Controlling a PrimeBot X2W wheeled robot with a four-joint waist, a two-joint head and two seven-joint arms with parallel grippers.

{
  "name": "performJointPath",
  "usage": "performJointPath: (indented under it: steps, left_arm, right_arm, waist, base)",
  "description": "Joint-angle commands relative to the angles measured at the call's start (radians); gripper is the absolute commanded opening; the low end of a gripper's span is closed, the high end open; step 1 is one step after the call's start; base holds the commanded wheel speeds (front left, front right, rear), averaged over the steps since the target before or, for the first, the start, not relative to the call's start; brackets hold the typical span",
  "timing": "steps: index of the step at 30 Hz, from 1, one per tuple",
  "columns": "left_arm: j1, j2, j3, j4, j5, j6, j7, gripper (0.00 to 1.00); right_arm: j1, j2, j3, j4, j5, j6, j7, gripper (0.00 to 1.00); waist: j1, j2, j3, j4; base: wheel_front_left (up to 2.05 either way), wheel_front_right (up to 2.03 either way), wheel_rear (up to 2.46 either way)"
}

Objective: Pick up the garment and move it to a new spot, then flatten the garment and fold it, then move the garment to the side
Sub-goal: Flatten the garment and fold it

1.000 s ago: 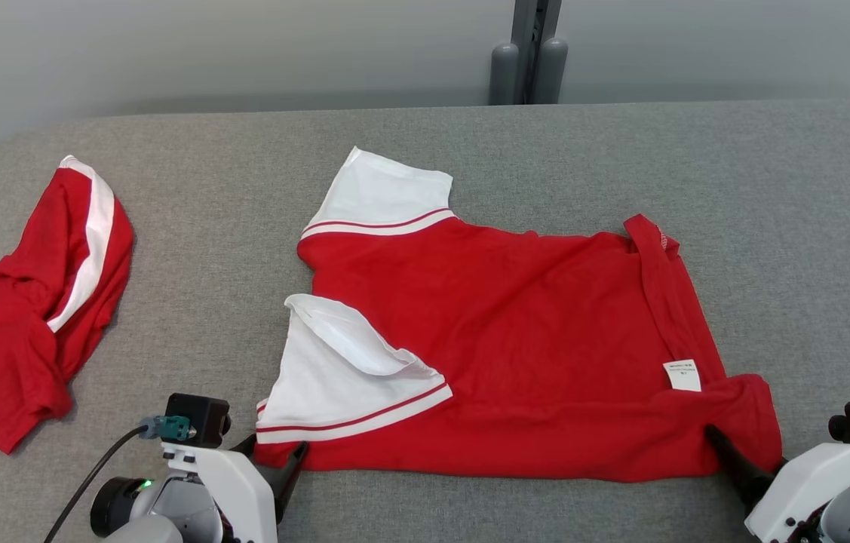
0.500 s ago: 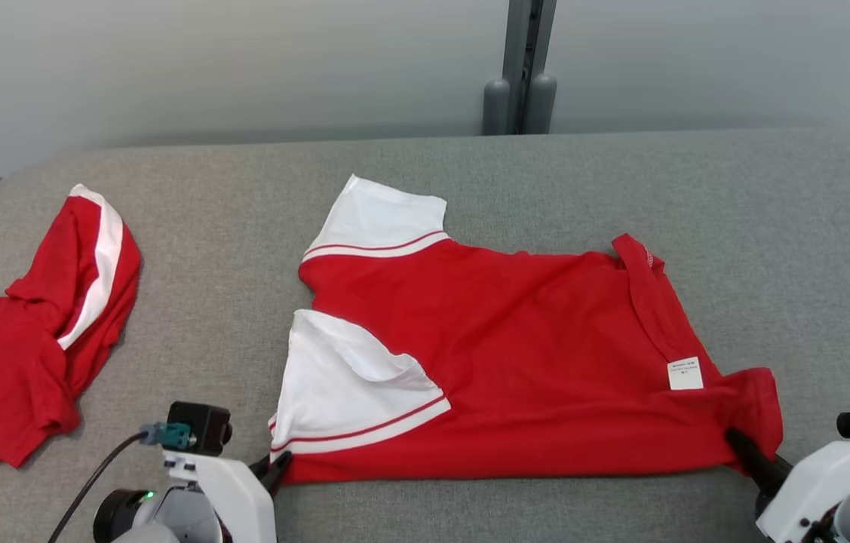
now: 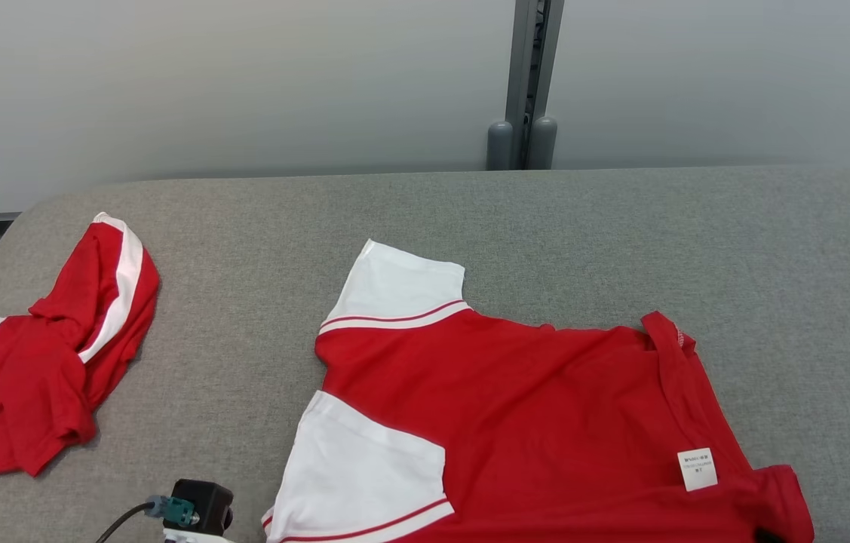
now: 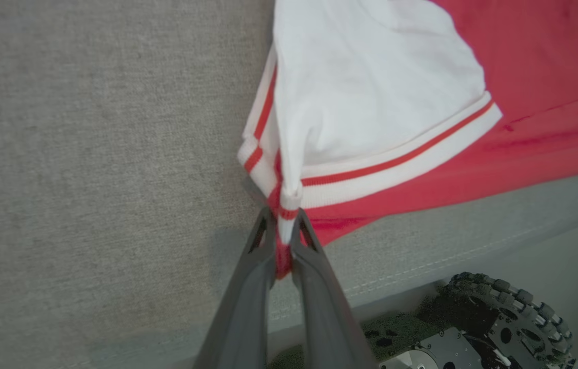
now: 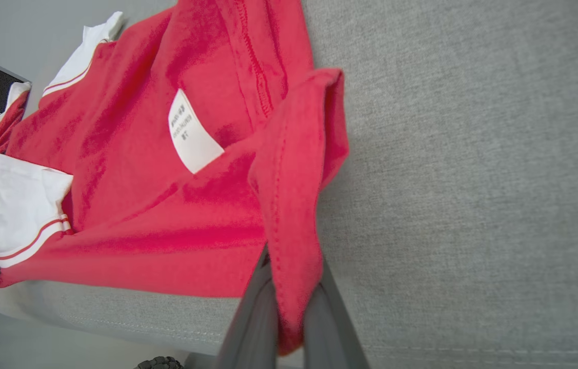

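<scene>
The garment (image 3: 545, 407) is a red shirt with white sleeves, spread on the grey table (image 3: 470, 219) with its near edge at the table's front. In the left wrist view my left gripper (image 4: 282, 233) is shut on the striped cuff of the near white sleeve (image 4: 371, 92). The right wrist view has my right gripper (image 5: 291, 302) shut on a fold of the red hem corner (image 5: 299, 169), beside the white label (image 5: 191, 133). In the head view the label (image 3: 697, 469) lies near the right corner.
A second red-and-white garment (image 3: 55, 354) lies crumpled at the table's left. A grey post (image 3: 523, 83) stands behind the table against the wall. Below the table's front edge (image 4: 422, 271) my wheeled base (image 4: 504, 318) shows.
Both grippers have closed on the garment's near corners. The raised fold of the near white sleeve has flattened. The head camera has tilted, so the whole picture has slid downward.
</scene>
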Motion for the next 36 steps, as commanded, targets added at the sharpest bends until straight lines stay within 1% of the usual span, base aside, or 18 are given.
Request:
performJointPath:
  steps: [1,4,5,6,7,10,16,21,24,28,31,33,36]
  left_arm:
    - [0.015,0.015,-0.003,-0.007,-0.004,0.013,0.007,0.00]
    - [0.026,0.024,-0.008,-0.021,-0.006,0.025,0.015,0.00]
    - [0.027,0.026,-0.007,-0.025,-0.005,0.029,0.014,0.00]
    - [0.029,0.027,-0.007,-0.028,-0.003,0.034,0.013,0.35]
    - [0.031,0.028,-0.012,-0.030,-0.005,0.032,0.023,1.00]
    - [0.034,0.032,-0.012,-0.042,-0.007,0.037,0.030,1.00]
    - [0.003,0.060,0.022,-0.065,0.032,0.067,-0.021,1.00]
    - [-0.013,0.066,0.039,-0.084,0.053,0.082,-0.053,1.00]
    - [-0.030,0.059,0.047,-0.088,0.068,0.080,-0.075,1.00]
    - [-0.079,0.056,0.059,-0.086,0.098,0.064,-0.097,1.00]
    - [-0.154,0.051,0.060,-0.083,0.124,0.043,-0.074,1.00]
    - [-0.220,0.048,0.067,-0.067,0.139,0.019,-0.057,1.00]
    - [-0.330,0.036,0.071,-0.032,0.155,-0.032,-0.017,1.00]
  right_arm:
    - [0.017,0.006,-0.019,-0.012,-0.016,0.000,0.014,0.00]
    - [0.037,0.028,-0.042,-0.030,-0.038,0.000,0.031,0.00]
    - [0.039,0.034,-0.049,-0.034,-0.045,0.000,0.036,0.38]
    - [0.041,0.042,-0.057,-0.037,-0.053,0.000,0.040,1.00]
    - [0.042,0.049,-0.064,-0.040,-0.057,0.000,0.045,1.00]
    - [0.040,0.071,-0.081,-0.054,-0.068,0.001,0.056,1.00]
    - [0.047,0.099,-0.144,-0.111,-0.096,0.001,0.037,1.00]
    - [0.037,0.111,-0.158,-0.143,-0.116,0.001,0.038,1.00]
    - [0.026,0.120,-0.159,-0.162,-0.130,0.001,0.034,1.00]
    - [-0.014,0.116,-0.163,-0.186,-0.163,0.001,0.002,1.00]
    - [-0.082,0.110,-0.150,-0.192,-0.201,0.001,-0.020,1.00]
    - [-0.144,0.103,-0.129,-0.187,-0.233,0.001,-0.035,1.00]
    - [-0.244,0.094,-0.084,-0.168,-0.279,0.001,-0.047,1.00]
  waist:
    - [0.0000,-0.0001,0.001,-0.002]
    - [0.0000,-0.0001,0.000,-0.003]
    - [0.0000,-0.0001,-0.001,-0.004]
    - [0.0000,-0.0001,-0.002,-0.004]
    - [0.0000,-0.0001,-0.002,-0.004]
    - [0.0000,-0.0001,-0.006,-0.005]
    - [0.0000,-0.0001,-0.009,-0.001]
    - [0.0000,-0.0001,-0.006,-0.002]
    - [0.0000,-0.0001,-0.004,-0.004]
    - [0.0000,-0.0001,0.016,-0.005]
    - [0.0000,-0.0001,0.053,-0.009]
    - [0.0000,-0.0001,0.082,-0.010]
    - [0.0000,-0.0001,0.129,-0.012]
  base:
    - [0.00,0.00,0.00]
    - [0.00,0.00,0.00]
    - [0.00,0.00,0.00]
    - [0.00,0.00,0.00]
    - [0.00,0.00,0.00]
    - [0.00,0.00,0.00]
    - [0.00,0.00,0.00]
    - [0.00,0.00,0.00]
    - [0.00,0.00,0.00]
    - [0.00,0.00,0.00]
    - [0.00,0.00,0.00]
    - [0.00,0.00,0.00]
    - [0.00,0.00,0.00]
